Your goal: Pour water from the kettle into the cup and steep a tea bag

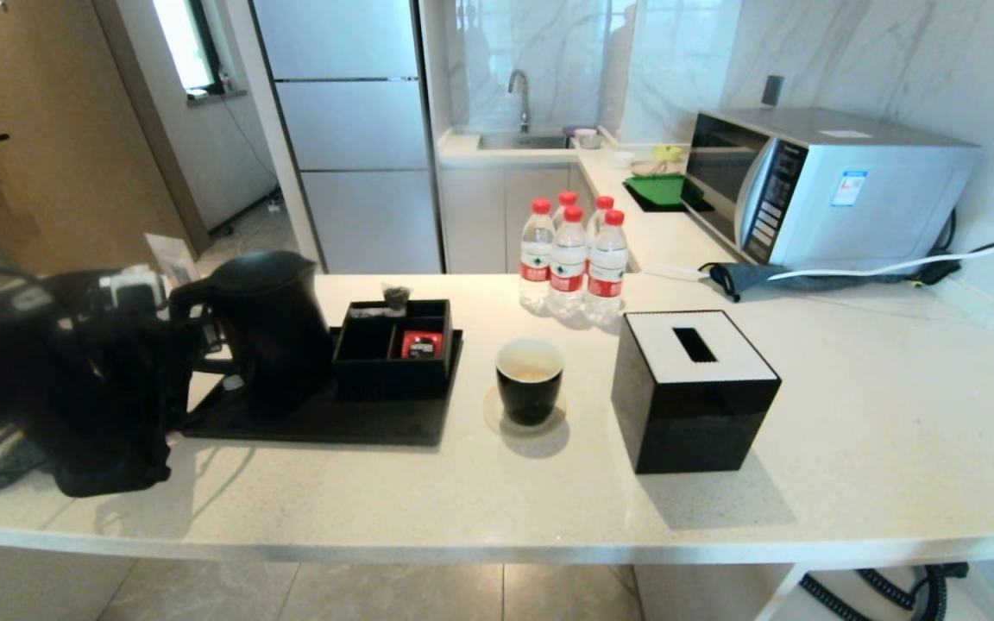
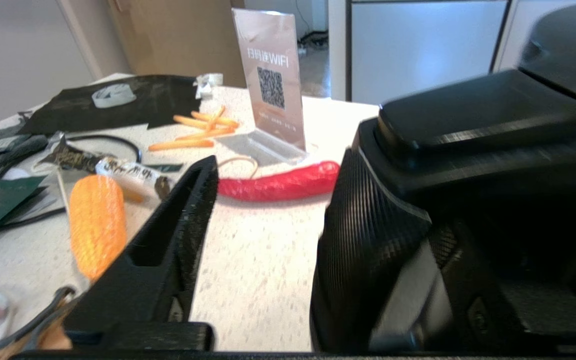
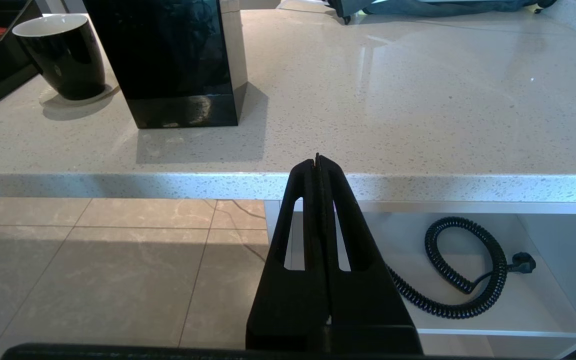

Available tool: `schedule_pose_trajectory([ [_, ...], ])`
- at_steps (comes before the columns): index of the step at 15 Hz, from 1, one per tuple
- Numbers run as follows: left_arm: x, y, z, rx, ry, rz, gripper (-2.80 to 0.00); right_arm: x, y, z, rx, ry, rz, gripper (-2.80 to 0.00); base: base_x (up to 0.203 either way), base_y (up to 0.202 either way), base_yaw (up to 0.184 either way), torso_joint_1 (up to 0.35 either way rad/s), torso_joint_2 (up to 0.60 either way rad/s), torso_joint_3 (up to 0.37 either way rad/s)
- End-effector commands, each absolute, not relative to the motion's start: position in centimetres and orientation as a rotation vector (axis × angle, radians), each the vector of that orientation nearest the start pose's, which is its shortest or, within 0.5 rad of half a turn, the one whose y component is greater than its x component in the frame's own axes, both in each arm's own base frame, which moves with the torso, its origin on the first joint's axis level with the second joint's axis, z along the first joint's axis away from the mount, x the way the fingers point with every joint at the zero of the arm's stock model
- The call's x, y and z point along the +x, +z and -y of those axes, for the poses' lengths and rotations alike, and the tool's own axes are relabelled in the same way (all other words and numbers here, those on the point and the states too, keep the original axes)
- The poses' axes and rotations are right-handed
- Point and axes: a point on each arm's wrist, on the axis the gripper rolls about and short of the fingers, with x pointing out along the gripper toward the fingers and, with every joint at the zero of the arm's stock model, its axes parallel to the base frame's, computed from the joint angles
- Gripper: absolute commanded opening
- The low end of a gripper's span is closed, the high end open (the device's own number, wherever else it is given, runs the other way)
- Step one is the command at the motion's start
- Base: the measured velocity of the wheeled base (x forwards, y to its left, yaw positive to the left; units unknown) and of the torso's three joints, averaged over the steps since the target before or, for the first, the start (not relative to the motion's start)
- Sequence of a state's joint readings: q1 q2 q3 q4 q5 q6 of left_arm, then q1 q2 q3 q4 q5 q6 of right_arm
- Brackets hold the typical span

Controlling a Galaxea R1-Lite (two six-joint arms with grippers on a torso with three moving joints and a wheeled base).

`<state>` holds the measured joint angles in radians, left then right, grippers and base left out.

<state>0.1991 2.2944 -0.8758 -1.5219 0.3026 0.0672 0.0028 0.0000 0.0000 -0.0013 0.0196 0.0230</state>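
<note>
Pale speckled worktop in a kitchenette — fridge and microwave behind. Left claw spread beside the kettle's handle; right claw pressed together in front of the edge.

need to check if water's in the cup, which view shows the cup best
Head view: the cup is seen from above, pale liquid visible inside. Right wrist view shows only its side and rim; left wrist view doesn't show it.

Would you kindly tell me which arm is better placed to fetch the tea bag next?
Left, likely: the left claw is open beside the kettle, near the tea bag; the right claw is shut, before the counter edge.
</note>
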Motion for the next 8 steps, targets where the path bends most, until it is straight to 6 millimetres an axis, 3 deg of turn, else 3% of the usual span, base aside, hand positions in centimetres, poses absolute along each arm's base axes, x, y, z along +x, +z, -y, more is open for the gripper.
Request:
schedule_pose_trajectory([
  [1, 38.0, 8.7, -8.6, 0.058, 0.514, 0.135, 0.00, -2.3, 7.6, 0.0, 0.023, 0.023, 0.001, -2.80, 0.000, 0.000, 0.000, 0.000, 0.00, 0.000],
  [8, 32.3, 9.9, -7.6, 0.039, 0.498, 0.048, 0.00, -2.3, 7.6, 0.0, 0.023, 0.023, 0.001, -2.80, 0.000, 0.000, 0.000, 0.000, 0.00, 0.000],
])
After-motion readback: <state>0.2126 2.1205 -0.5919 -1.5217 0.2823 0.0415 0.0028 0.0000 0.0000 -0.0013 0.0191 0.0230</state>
